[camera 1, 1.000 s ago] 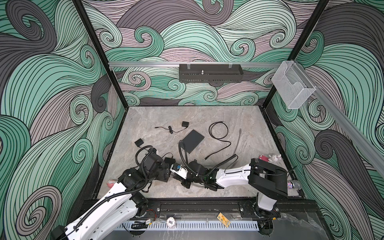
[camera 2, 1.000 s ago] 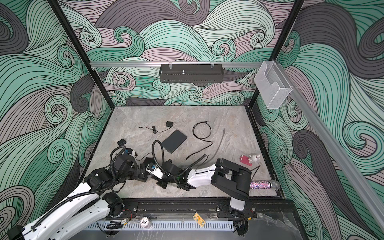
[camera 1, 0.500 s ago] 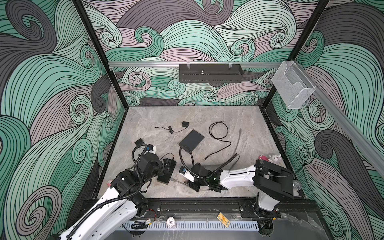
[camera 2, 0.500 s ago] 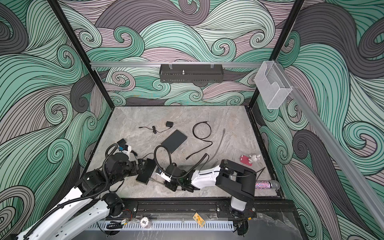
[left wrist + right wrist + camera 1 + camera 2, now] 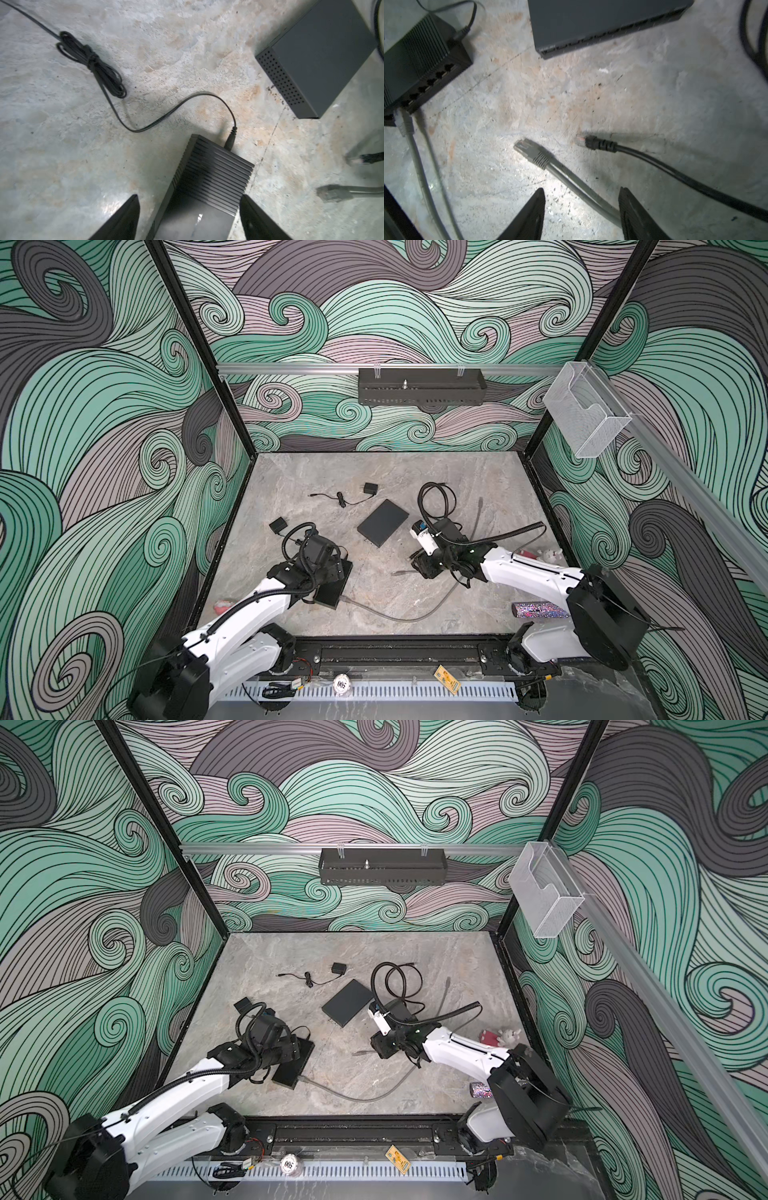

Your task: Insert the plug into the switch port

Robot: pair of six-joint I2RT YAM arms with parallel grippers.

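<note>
plug (image 5: pixel 529 150) | on table (image 5: pixel 654 93), ahead of R fingers (image 5: pixel 533 214) | cable (image 5: pixel 577 187) btwn them

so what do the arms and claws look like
Both the left arm and right arm have white shells, black joints and bulky black shoulder housings. A black ribbed hose loops off each wrist. The right wrist also carries a white block with a blue mark. The left claw and right claw each have two plain black wedge-shaped fingers.
</note>
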